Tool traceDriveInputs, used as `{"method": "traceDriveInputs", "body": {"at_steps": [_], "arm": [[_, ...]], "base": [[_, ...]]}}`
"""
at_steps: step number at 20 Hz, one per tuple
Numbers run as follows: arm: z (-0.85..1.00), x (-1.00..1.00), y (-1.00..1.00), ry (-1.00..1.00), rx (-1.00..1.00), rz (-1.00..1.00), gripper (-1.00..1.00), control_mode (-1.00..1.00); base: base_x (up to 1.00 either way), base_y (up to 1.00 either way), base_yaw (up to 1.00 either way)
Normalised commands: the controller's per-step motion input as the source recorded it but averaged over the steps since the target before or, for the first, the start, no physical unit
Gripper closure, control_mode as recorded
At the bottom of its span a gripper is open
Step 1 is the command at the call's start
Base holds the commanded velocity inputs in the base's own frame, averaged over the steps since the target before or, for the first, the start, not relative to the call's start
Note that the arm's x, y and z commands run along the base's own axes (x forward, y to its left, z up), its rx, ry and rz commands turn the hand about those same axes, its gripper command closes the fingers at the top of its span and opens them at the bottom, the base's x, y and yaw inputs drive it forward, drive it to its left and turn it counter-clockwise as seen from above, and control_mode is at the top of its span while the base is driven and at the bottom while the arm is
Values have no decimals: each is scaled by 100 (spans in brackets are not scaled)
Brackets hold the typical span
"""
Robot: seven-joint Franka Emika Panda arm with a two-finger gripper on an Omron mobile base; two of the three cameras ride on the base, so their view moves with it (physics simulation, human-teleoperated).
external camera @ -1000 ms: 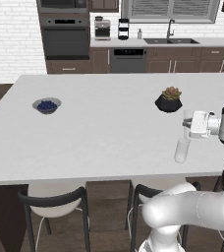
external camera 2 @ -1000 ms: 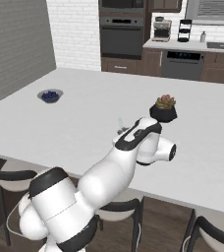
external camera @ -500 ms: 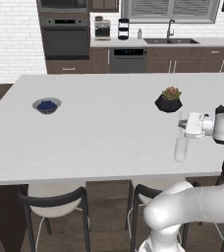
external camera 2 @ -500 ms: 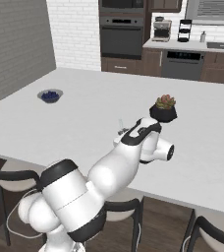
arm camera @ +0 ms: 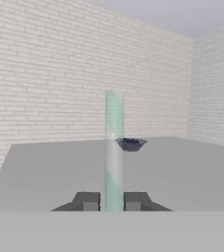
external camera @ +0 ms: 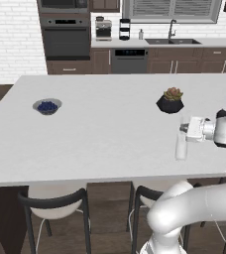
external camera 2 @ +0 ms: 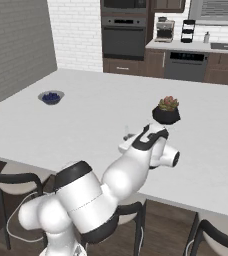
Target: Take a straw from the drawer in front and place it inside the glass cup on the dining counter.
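Gripper (arm camera: 112,201): slightly open around the straw, its two dark fingertips (arm camera: 88,201) to either side of it; in the left base view the hand (external camera: 193,129) points sideways, just above the cup.
Straw (arm camera: 113,147): pale greenish tube, standing upright in the hand view between the fingertips, running up past the bowl behind it.
Bowl (external camera: 47,106): dark, with blue berries, on the counter well to the left of the cup.
Counter (external camera: 100,129): white top, dark base; all other places are given from the cup that stands on it.
Stools (external camera: 55,208): black frames, white seats, tucked under the near edge, below and left of the cup.
Plant pot (external camera: 170,101): black, behind the cup and near it.
Cup (external camera: 181,147): clear glass, upright near the near right edge, right under the hand.
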Motion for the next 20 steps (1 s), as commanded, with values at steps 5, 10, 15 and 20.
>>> {"method": "traceDriveInputs", "body": {"at_steps": [5,10,15,20], "arm": [[-29,-28,-4,0,4,0,100,-100],[-23,0,0,0,2,0,100,-100],[-21,-1,0,0,0,0,-100,-100],[-16,-34,0,-1,0,0,-100,-100]], "base": [[0,0,0],[0,0,0],[0,0,0],[0,0,0]]}}
